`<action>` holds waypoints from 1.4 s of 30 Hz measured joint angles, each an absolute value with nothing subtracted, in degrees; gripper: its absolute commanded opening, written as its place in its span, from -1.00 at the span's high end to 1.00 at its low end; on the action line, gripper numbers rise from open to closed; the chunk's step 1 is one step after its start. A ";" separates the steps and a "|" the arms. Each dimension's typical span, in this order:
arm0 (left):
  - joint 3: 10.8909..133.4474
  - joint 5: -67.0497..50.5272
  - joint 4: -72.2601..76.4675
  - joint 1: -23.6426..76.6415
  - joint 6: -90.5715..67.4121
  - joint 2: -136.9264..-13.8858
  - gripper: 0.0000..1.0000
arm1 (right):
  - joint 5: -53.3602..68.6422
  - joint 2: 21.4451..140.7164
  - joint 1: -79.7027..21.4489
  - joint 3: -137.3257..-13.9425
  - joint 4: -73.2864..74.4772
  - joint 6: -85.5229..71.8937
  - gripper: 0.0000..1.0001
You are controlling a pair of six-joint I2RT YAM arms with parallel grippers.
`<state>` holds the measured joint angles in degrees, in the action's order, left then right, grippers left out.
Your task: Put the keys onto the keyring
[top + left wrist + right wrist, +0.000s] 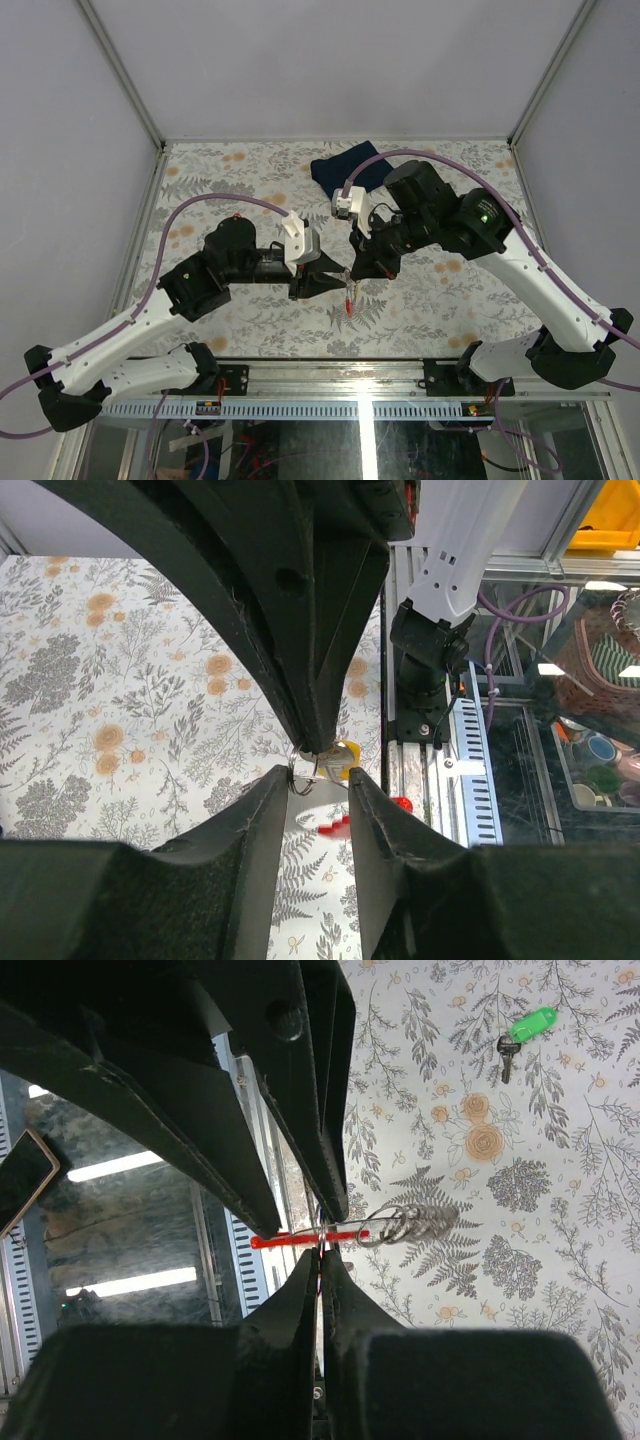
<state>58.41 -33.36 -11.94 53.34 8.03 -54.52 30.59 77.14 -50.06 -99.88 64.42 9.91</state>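
1. A metal rail [330, 378] carries both arm bases at the near edge; the floral table [250, 170] starts behind it.
2. Mid-table, the right gripper [320, 1260] is pinched closed on the keyring [400, 1222], its red tag [285, 1241] hanging toward 6 o'clock.
3. The left gripper [318, 778] meets it, jaws partly apart; the yellow-headed key [347, 752] sits at their tips, grip unclear.
4. The green-headed key [528, 1026] lies on the table, at 1 o'clock from the right gripper in its wrist view.
5. A dark blue cloth [348, 168] lies at 12 o'clock, by the far edge.
6. Pale walls [330, 60] enclose the table.
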 measured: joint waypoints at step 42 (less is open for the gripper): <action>56.84 -28.69 -11.11 53.98 5.65 -51.46 1.00 | 27.46 70.81 -50.74 -92.51 52.56 6.00 0.28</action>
